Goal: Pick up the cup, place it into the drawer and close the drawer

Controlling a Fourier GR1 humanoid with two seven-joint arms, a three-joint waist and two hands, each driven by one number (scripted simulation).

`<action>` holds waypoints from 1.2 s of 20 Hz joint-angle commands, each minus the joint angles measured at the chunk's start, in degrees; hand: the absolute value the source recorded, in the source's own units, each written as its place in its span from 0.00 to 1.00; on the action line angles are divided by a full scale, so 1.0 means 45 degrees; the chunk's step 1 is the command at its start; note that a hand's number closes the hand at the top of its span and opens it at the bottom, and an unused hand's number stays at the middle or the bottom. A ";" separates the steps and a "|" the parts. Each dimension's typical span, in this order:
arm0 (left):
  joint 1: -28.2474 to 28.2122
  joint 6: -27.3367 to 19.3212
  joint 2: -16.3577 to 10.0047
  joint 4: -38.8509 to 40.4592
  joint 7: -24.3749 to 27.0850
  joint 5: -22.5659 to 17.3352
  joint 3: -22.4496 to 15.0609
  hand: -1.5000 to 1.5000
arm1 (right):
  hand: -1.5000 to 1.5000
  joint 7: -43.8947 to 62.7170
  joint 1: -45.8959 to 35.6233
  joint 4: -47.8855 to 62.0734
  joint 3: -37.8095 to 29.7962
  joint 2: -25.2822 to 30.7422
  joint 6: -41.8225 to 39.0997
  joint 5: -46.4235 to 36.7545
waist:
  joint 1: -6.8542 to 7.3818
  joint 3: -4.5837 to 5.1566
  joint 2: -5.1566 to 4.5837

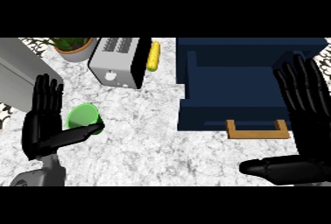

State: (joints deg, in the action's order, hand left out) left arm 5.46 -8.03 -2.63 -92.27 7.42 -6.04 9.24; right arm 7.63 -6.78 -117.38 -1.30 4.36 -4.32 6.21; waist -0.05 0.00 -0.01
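A green cup (82,116) stands upright on the marble counter at the left. My left hand (40,124) is right beside it, palm toward the cup, fingers straight up and thumb stretched under the cup's near side; it is open. The dark blue drawer (233,94) stands pulled out at the right, with a wooden handle (257,130) on its front. My right hand (304,118) is open with fingers pointing up, over the drawer's right edge, thumb spread low to the left.
A silver toaster (119,61) stands at the back, with a yellow corn cob (153,57) beside it. A potted plant (73,47) sits at the back left. A grey appliance (19,70) fills the left edge.
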 commanded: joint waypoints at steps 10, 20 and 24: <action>-0.0143 0.0422 -0.0331 0.3288 0.2412 -0.0278 0.0711 0.00 | 0.00 0.0457 0.0564 -0.0552 -0.0514 0.0552 -0.0896 0.0883 | -0.0015 0.0000 0.0010; 0.0785 0.1510 -0.1018 0.7590 0.5060 -0.0789 0.1571 0.00 | 0.00 0.0909 0.0244 -0.1053 0.0275 -0.0235 -0.0019 0.0178 | -0.0033 0.0006 -0.0005; 0.1479 0.1421 -0.1097 0.9125 0.5739 -0.0699 0.1641 0.00 | 0.00 0.0233 0.0316 -0.0364 -0.0542 0.0212 -0.0708 0.0810 | -0.0050 0.0005 -0.0014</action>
State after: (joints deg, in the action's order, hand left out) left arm 8.27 -1.62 -7.17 -60.37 29.26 -9.44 15.72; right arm 9.58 -4.57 -120.60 -1.76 4.46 -6.24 7.91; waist -0.12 -0.08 0.05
